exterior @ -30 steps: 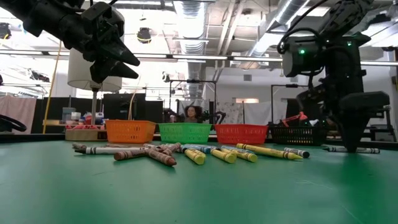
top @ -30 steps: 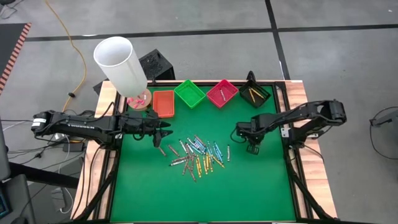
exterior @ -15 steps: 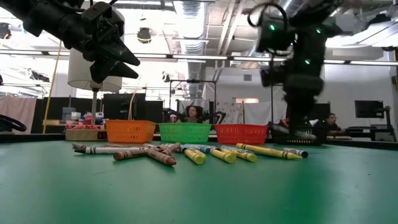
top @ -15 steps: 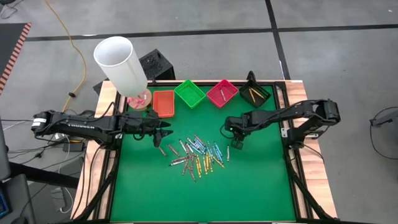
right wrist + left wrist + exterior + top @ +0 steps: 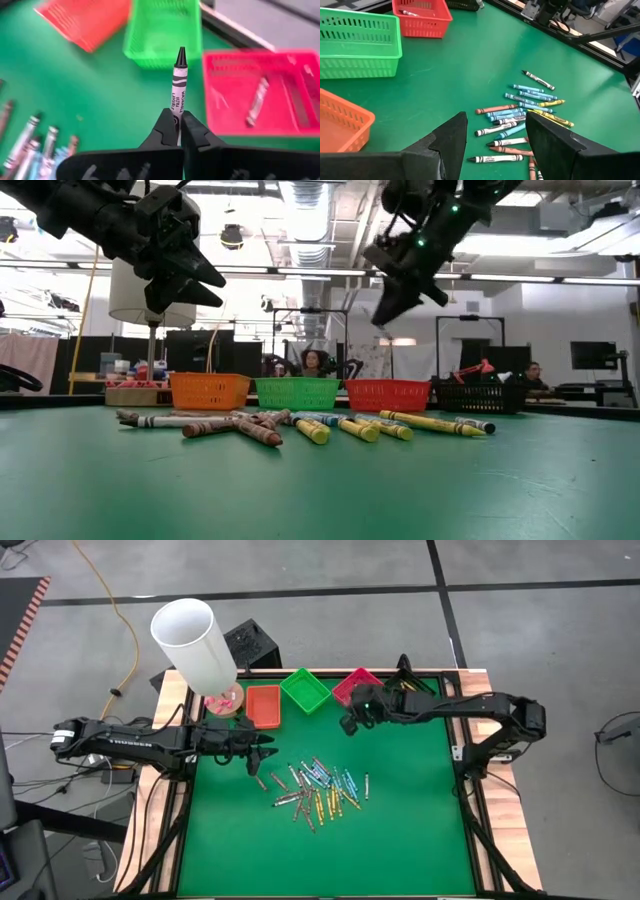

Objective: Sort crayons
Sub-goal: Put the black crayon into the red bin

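Several crayons (image 5: 318, 790) lie in a loose pile on the green mat, and they also show in the left wrist view (image 5: 520, 107) and the low view (image 5: 300, 423). My right gripper (image 5: 350, 722) hangs high above the mat near the pink tray (image 5: 357, 688), shut on a white-wrapped crayon with a black tip (image 5: 178, 85). My left gripper (image 5: 262, 755) hovers open at the pile's left; nothing is between its fingers (image 5: 495, 125). My right gripper pinches the crayon's wrapped rear end (image 5: 177, 114) between its two fingertips. The crayon runs on along the fingers and sticks out ahead of them, black tip foremost. The fingers slant down from the table's right. The crayon is lifted clear of the mat.
Along the far edge stand an orange tray (image 5: 263, 705), a green tray (image 5: 305, 690), the pink tray with one crayon in it (image 5: 257, 107) and a black tray (image 5: 408, 690). A tall white cylinder (image 5: 195, 645) rises at the far left corner.
My right gripper has risen from the mat at the pile's right. It has swung toward the far edge and the pink tray, turning as it went. The crayon has gone with it, lifted clear of the mat.
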`<state>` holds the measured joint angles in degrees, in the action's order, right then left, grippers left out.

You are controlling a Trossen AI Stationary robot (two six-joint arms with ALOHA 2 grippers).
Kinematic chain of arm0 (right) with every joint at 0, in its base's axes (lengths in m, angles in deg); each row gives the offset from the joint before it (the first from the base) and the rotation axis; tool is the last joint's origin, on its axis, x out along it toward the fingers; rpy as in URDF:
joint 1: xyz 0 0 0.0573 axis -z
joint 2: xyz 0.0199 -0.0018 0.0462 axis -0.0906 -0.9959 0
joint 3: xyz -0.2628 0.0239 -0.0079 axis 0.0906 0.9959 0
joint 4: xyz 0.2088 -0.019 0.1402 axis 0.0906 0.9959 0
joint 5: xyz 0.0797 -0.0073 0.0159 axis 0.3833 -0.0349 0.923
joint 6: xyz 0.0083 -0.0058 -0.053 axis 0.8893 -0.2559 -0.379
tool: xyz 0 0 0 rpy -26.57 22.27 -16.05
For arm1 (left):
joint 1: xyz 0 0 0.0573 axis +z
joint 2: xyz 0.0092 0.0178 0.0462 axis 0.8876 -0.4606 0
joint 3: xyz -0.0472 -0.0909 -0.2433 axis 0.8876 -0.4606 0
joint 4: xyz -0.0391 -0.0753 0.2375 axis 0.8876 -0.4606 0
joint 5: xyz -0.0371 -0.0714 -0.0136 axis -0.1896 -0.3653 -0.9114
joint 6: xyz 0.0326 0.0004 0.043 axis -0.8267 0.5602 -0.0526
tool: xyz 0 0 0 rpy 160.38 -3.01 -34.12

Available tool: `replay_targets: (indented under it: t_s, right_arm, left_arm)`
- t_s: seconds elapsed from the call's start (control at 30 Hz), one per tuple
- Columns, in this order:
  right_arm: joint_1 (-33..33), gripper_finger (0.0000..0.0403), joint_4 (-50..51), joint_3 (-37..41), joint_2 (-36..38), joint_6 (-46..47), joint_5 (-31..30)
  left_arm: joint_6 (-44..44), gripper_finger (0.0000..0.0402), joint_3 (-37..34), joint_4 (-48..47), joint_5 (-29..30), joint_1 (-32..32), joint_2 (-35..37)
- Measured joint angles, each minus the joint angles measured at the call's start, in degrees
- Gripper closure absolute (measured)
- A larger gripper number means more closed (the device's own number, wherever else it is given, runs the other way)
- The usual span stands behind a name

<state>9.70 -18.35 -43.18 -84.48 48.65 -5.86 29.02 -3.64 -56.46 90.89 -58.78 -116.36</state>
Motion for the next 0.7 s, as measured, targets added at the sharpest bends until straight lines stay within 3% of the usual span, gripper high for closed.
replay_targets:
  t_s: [0.13, 0.23, 0.53, 0.7]
  right_arm:
    - [-1.0, 0.0401, 9.7, 0.0, 0.0, 4.2, 0.1]
    - [-2.7, 0.0401, 10.8, 0.0, 0.0, 5.5, -1.5]
    - [3.8, 0.04, -8.6, -0.1, -1.0, 6.2, -5.8]
    - [8.5, 0.04, -13.1, -0.1, -2.9, 10.2, -9.2]
  left_arm:
    - [0.0, 0.021, 0.0, 0.0, 0.2, 0.0, 0.0]
    - [-0.3, 0.021, 0.0, 0.0, 1.2, 0.0, 0.0]
    - [-0.4, 0.021, 0.0, 0.0, 1.5, 0.0, 0.0]
    - [0.1, 0.021, 0.0, 0.0, 1.6, 0.0, 0.0]
